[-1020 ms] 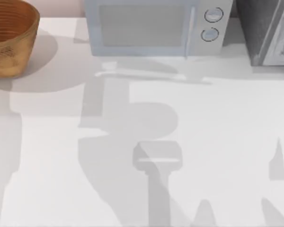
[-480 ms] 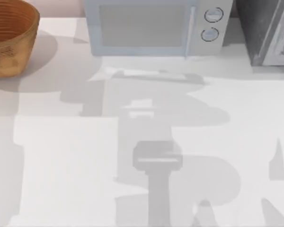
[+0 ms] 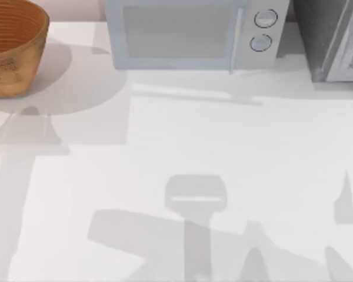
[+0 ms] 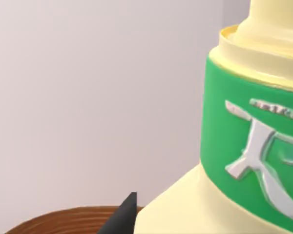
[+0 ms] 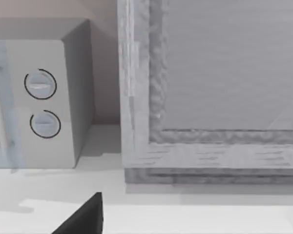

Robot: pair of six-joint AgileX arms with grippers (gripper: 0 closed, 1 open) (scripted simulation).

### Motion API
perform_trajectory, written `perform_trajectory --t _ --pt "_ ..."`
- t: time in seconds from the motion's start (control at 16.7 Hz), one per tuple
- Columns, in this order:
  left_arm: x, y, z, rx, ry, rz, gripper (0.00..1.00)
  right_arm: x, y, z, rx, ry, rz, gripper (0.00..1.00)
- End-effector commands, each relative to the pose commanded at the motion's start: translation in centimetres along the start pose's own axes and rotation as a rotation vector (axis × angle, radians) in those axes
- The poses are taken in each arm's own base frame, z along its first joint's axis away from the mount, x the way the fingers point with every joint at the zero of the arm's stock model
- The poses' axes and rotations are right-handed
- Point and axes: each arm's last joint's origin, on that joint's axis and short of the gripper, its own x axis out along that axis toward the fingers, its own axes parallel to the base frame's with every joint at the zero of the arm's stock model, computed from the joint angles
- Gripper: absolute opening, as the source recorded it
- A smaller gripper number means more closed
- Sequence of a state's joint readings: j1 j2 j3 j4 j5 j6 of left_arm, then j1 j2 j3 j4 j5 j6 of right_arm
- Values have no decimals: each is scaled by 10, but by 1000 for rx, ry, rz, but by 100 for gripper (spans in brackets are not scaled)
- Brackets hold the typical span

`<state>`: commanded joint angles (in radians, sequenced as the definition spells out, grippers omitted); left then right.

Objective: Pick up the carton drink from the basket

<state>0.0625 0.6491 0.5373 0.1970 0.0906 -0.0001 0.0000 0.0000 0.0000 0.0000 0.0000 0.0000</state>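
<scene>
Close up in the left wrist view, the carton [image 4: 244,146] — pale yellow, green-banded — sits against the left gripper's finger [image 4: 121,217], apparently held, above the basket [image 4: 68,222] rim. Lifting seems underway; next, raise clear. Right gripper's finger [image 5: 83,217] idles before the microwave [image 3: 191,35] — its opening I cannot tell.

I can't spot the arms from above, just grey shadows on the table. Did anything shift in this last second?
Only the shadows moved: the big grey shapes that lay across the middle of the table swept away, some toward the basket at the top view's left, some toward the near edge. The basket, the white microwave and the grey box at the right stayed put.
</scene>
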Motion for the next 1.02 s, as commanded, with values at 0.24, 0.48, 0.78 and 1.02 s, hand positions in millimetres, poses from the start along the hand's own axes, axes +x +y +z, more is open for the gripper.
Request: perform_trajectory --t 0.24,0.48,0.78,1.02 --pt "-53 -7 -63 1 11 11 0 0 0 0 0 0 0 100" --pt "-68 -9 -120 3 68 22 0 0 0 0 0 0 0 100" --pt "-70 -10 -135 4 86 24 0 0 0 0 0 0 0 100" --pt "-69 -9 -135 5 94 34 0 0 0 0 0 0 0 100"
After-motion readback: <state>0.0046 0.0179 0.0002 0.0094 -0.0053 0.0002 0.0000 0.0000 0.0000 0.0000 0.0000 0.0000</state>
